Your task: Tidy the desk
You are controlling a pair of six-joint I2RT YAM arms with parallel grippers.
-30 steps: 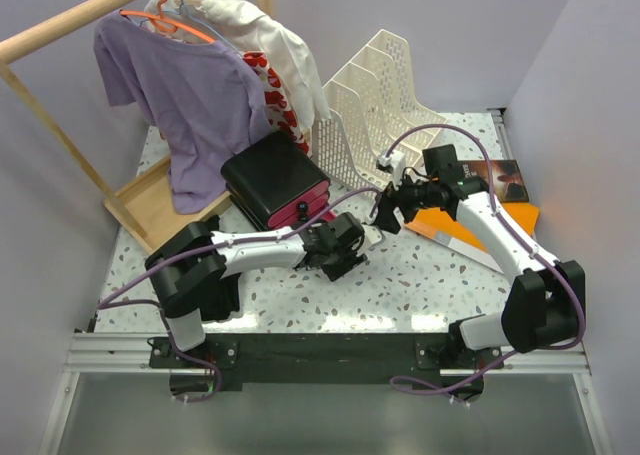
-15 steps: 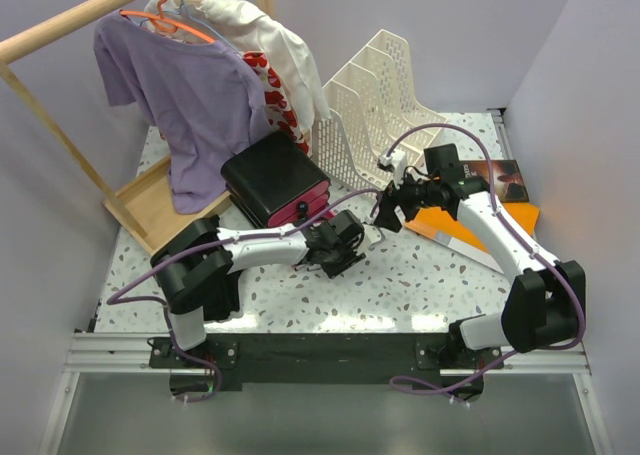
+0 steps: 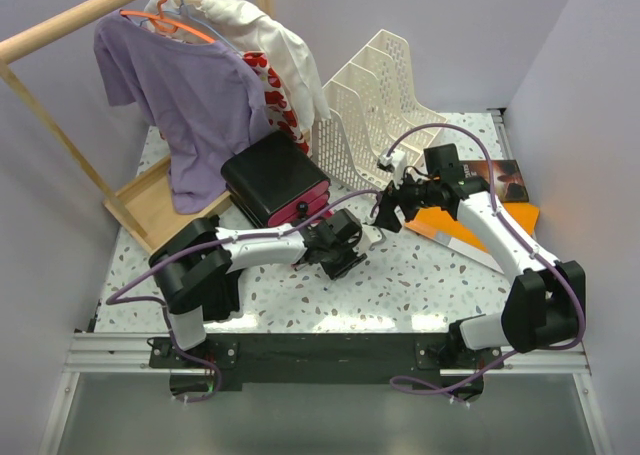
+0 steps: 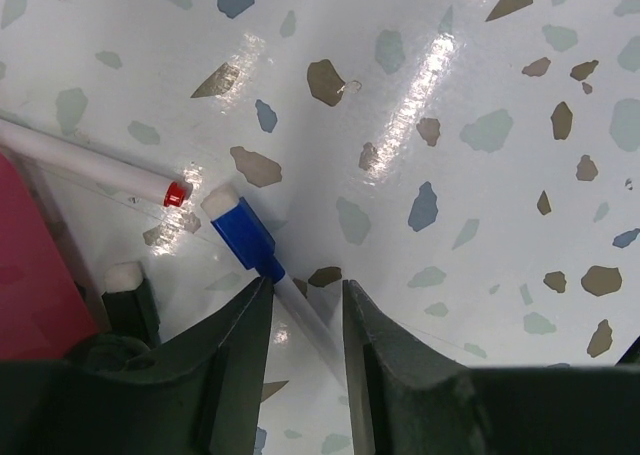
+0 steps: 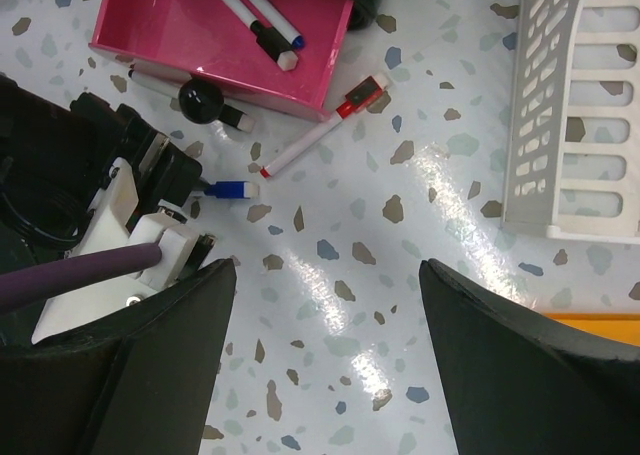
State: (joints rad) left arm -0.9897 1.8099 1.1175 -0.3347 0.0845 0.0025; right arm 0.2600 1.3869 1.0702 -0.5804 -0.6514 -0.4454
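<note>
On the speckled white desk (image 3: pixel 420 275), a blue-capped marker (image 4: pixel 240 235) lies with its white barrel running between the fingers of my left gripper (image 4: pixel 305 295). The jaws straddle the barrel; the left finger is at it and a gap shows on the right side. A red-tipped marker (image 4: pixel 90 165) lies just left of the blue cap. From above, the left gripper (image 3: pixel 350 237) is low in front of the pink drawer (image 3: pixel 300 210). My right gripper (image 5: pixel 325 265) hovers open over bare desk, right of the blue-capped marker (image 5: pixel 232 189) and the red-tipped marker (image 5: pixel 320 130).
The pink drawer (image 5: pixel 210 35) holds several markers under a black box (image 3: pixel 272 170). A white file rack (image 3: pixel 375 100) stands at the back. An orange folder (image 3: pixel 460 225) and a dark book (image 3: pixel 505 180) lie at right. A purple shirt (image 3: pixel 190 95) hangs over the wooden rack base (image 3: pixel 150 200).
The left gripper's jaws have narrowed around the blue marker's barrel and the arm has shifted slightly left. The right arm has stayed where it was.
</note>
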